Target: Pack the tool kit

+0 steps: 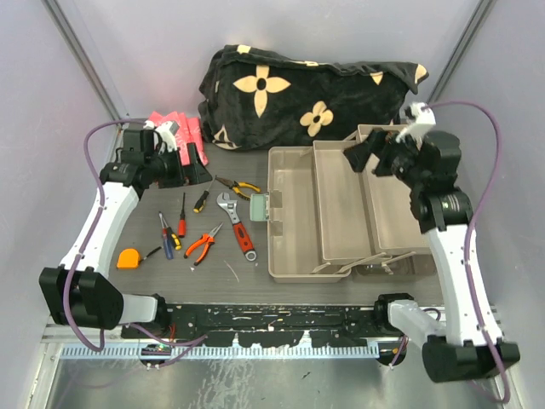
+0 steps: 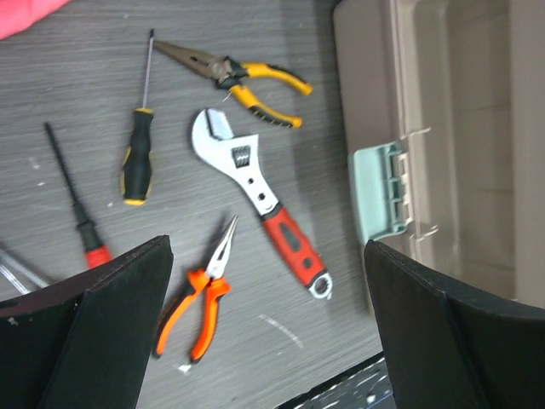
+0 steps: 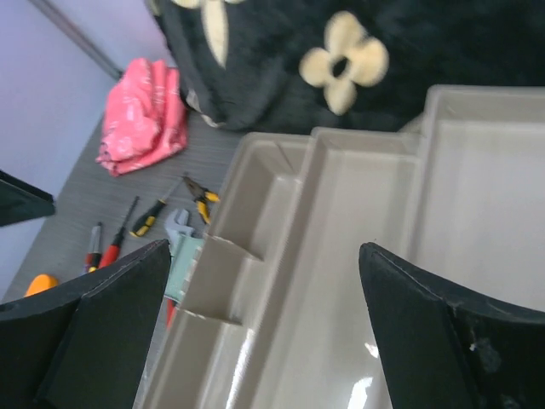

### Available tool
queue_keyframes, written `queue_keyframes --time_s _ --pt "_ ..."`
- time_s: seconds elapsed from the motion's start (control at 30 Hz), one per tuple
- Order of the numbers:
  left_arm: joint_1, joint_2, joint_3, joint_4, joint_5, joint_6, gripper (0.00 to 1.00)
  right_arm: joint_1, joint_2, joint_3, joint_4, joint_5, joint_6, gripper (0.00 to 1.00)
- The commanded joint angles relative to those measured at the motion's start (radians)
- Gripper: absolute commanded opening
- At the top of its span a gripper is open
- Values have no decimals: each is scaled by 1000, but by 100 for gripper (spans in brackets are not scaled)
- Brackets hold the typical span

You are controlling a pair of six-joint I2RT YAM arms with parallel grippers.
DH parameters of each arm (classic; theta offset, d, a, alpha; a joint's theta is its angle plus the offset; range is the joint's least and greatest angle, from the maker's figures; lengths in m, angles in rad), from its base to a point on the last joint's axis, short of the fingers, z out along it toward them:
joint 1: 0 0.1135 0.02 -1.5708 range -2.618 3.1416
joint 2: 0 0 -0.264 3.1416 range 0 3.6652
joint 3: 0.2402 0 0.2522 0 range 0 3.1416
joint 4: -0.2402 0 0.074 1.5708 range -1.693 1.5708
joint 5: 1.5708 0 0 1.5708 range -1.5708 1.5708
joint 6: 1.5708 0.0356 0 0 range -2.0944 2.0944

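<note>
The toolbox (image 1: pixel 294 221) lies open on the right, its beige trays folded out and empty. On the table to its left lie yellow-handled pliers (image 1: pixel 241 187), a red-handled wrench (image 1: pixel 238 226), orange pliers (image 1: pixel 203 245), several screwdrivers (image 1: pixel 180 217) and an orange tape measure (image 1: pixel 128 259). My left gripper (image 1: pixel 194 164) is open and empty above the tools; in its wrist view (image 2: pixel 266 256) the wrench (image 2: pixel 255 192) and orange pliers (image 2: pixel 200 298) lie below it. My right gripper (image 1: pixel 368 156) is open and empty over the trays (image 3: pixel 358 221).
A black flower-patterned blanket (image 1: pixel 298 94) is bunched at the back, touching the toolbox's far side. A pink cloth (image 1: pixel 174 128) lies at the back left behind my left gripper. A pale green latch (image 2: pixel 379 192) sticks out from the toolbox's left wall. Grey walls enclose the table.
</note>
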Motion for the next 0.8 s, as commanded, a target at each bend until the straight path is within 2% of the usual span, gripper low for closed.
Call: queue_keyframes --time_s 0.0,0.13,0.23,0.33,0.43,0.57,0.63,0.77 --pt "10 -56 59 -125 -35 155 96 138 196 207 124 24 15 97" --pt "9 -56 51 -170 -25 137 95 331 418 436 67 117 -22 98" --pt "-14 -56 -14 -112 -31 62 94 460 530 565 4 236 -59 98" --pt "-76 -96 -115 25 -113 -95 94 512 537 524 15 319 -53 98" --pt "-139 -86 -188 167 -200 -235 92 515 466 413 47 395 -48 99" --pt "-228 29 -144 240 -333 -353 92 515 383 313 41 479 -72 100" --pt "-277 117 -76 219 -400 -390 92 515 353 287 24 508 -80 100" --pt "-334 308 96 64 -536 -462 93 516 306 237 4 566 -94 100"
